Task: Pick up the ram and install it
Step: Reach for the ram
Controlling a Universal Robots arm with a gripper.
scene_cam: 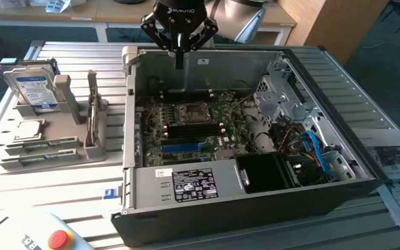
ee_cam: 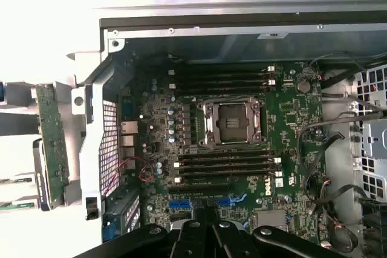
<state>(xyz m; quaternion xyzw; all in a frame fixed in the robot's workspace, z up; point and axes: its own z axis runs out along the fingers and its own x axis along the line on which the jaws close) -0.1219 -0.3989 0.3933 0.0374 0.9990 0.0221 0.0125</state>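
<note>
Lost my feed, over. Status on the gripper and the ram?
Gripper shut, above open case. Ram upright in stand outside case, untouched. Case wall between them.

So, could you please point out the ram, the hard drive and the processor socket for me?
ram (ee_cam: 53, 146): wrist view, middle of the green board.
hard drive (scene_cam: 33, 94): exterior view, its blue-and-white label.
processor socket (scene_cam: 191, 113): exterior view, its centre.
</note>
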